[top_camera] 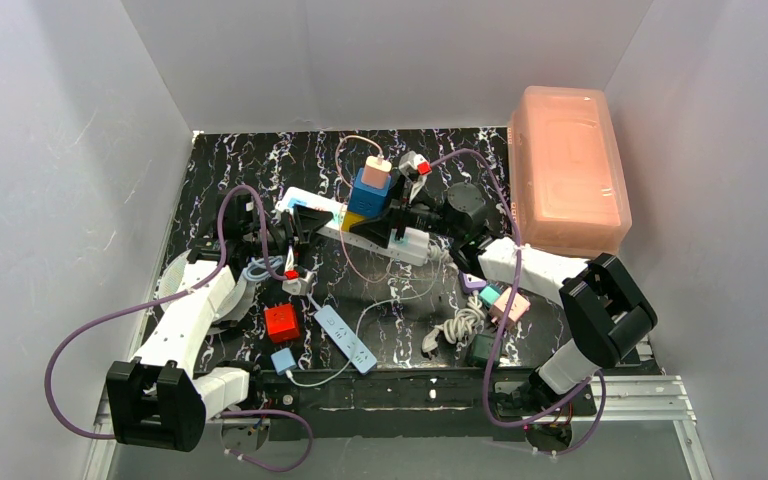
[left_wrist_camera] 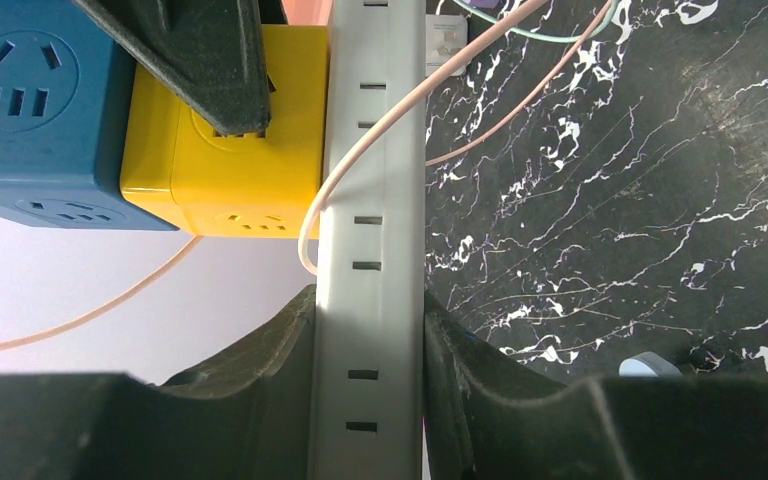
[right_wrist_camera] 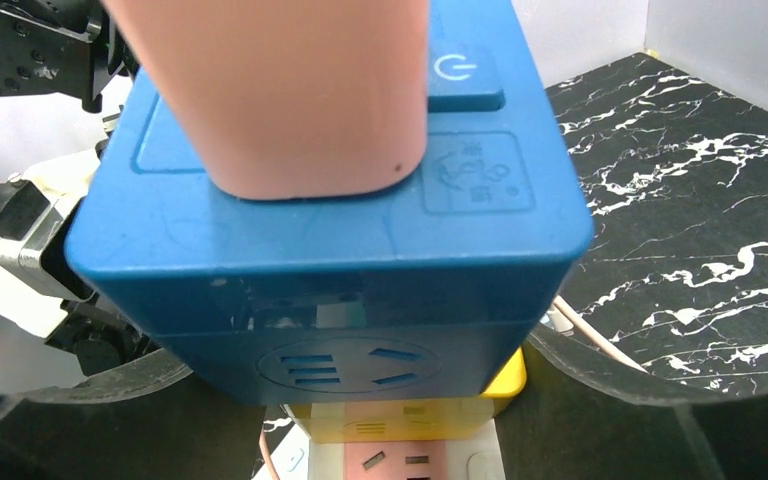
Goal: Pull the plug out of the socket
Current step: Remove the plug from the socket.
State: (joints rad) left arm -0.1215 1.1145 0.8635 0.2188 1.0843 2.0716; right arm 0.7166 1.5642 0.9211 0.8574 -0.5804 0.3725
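The long white power strip [top_camera: 365,232] lies slanted across the mat's middle. A yellow cube plug [top_camera: 368,219] sits in it, with a blue cube [top_camera: 370,192] and a pink plug [top_camera: 377,164] stacked on top. My left gripper [top_camera: 297,222] is shut on the strip's left end; in the left wrist view its jaws clamp the strip's grey-white side [left_wrist_camera: 368,330]. My right gripper [top_camera: 392,222] closes on the yellow cube [right_wrist_camera: 415,412] under the blue cube [right_wrist_camera: 330,260]; one of its fingers [left_wrist_camera: 205,55] lies on the yellow cube [left_wrist_camera: 230,175]. The cube still touches the strip. A pink outlet face [right_wrist_camera: 400,462] shows below.
An orange translucent box [top_camera: 570,170] stands at the back right. A slim light-blue strip [top_camera: 345,338], a red cube [top_camera: 281,322] and a small blue adapter [top_camera: 284,361] lie in front. A short purple strip with pastel adapters [top_camera: 500,300] and a coiled white cord [top_camera: 457,328] lie at the right.
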